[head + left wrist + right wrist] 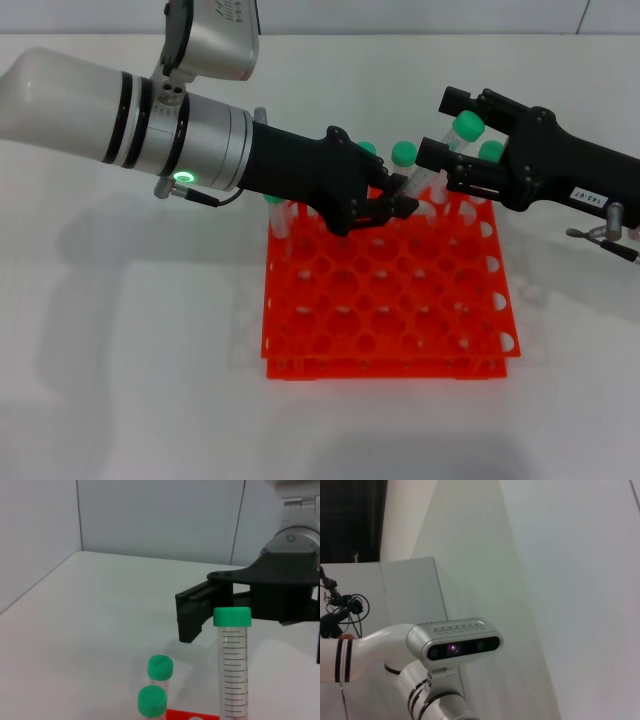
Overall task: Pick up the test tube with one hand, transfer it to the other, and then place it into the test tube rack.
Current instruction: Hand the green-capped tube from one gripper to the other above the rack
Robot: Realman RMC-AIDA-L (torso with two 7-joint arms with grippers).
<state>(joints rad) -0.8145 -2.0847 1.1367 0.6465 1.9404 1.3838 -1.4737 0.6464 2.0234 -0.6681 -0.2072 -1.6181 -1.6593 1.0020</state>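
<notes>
- nearest to the head camera, the test tube rack is seen flat on the white table, front rows empty, a few other green-capped tubes parked along the far row
- just above the rack's far edge, the left gripper is clenched on the lower end of the test tube, which is held tilted with the cap pointing up and away
- a bit farther right, the right gripper is spread wide, fingers either side of the tube's upper part near the cap, apparently not touching it yet
- so the handover looks like it's only about to happen; if the left side were let go before the right was closed, the tube could be dropped onto the rack or knock the parked tubes
- a tilted tube could also be pinched off-centre and slip
- the left wrist view gives what the head view doesn't: the tube's graduations and the right gripper's open fingers behind the cap
- the right wrist view only shows the left arm with its wrist camera and wall, no tube at all
</notes>
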